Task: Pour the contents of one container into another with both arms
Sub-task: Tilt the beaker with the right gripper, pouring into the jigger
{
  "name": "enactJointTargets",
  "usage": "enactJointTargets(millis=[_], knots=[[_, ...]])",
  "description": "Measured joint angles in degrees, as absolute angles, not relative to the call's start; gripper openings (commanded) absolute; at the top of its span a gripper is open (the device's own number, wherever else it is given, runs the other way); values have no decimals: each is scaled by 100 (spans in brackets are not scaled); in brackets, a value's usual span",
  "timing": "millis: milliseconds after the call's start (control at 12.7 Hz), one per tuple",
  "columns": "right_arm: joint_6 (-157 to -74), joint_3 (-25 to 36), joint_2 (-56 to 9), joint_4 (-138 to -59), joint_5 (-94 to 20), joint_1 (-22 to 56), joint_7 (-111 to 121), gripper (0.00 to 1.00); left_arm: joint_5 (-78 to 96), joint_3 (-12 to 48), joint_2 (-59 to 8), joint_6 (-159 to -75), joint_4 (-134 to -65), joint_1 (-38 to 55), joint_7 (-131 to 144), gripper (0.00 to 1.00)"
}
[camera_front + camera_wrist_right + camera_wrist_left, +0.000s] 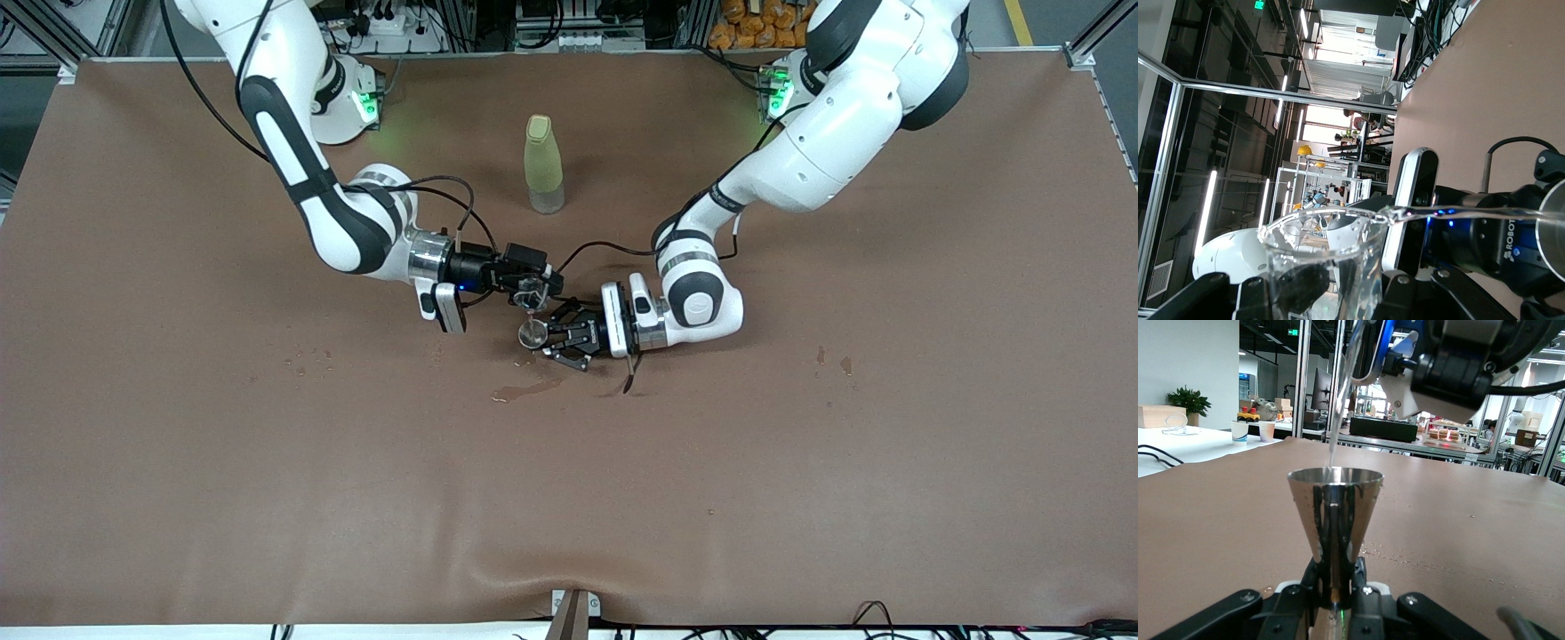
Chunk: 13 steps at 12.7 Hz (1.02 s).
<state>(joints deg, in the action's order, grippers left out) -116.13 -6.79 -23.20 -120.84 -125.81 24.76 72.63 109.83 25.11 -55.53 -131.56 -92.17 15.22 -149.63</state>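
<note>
While your brown tabletop (800, 462) shows a wet spill (524, 388), left pincer (553, 340) pinches the steel jigger (1335, 520). Right pincer (532, 286) pinches the tilted glass (1321, 260); only wrist views show the stream (1338, 420).

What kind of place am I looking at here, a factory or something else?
Most likely a robotics lab or test hall. Two white robot arms work over a brown-covered table framed by aluminium rails, and more workbenches stand around.

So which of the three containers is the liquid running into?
The shiny metal cone cup, held upright by the left gripper. The clear glass in the right gripper is tipped above it, and the yellow-green bottle stands untouched.
</note>
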Motion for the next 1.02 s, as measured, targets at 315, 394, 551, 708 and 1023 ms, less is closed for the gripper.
enactJointTargets(millis=[315,394,551,708,1023], knots=[[-11615,-678,-2319,-12089,-12581,2476,6927,0,10983,2513,-5551,-13123,-9227,1512,-14964,0],[-11615,-678,-2319,-12089,-12581,2476,6820,0,10983,2513,-5551,-13106,-9233,1506,-14964,0],[-11615,-678,-2319,-12089,-12581,2476,6585,0,10983,2512,-5550,-13055,-9253,1481,-14966,0],[-11615,-678,-2319,-12090,-12581,2476,6419,0,10983,2512,-5534,-13033,-9266,1450,-14966,0],[-11614,-678,-2313,-12090,-12582,2476,6088,0,10983,2513,-5504,-13032,-9302,1444,-14966,0]])
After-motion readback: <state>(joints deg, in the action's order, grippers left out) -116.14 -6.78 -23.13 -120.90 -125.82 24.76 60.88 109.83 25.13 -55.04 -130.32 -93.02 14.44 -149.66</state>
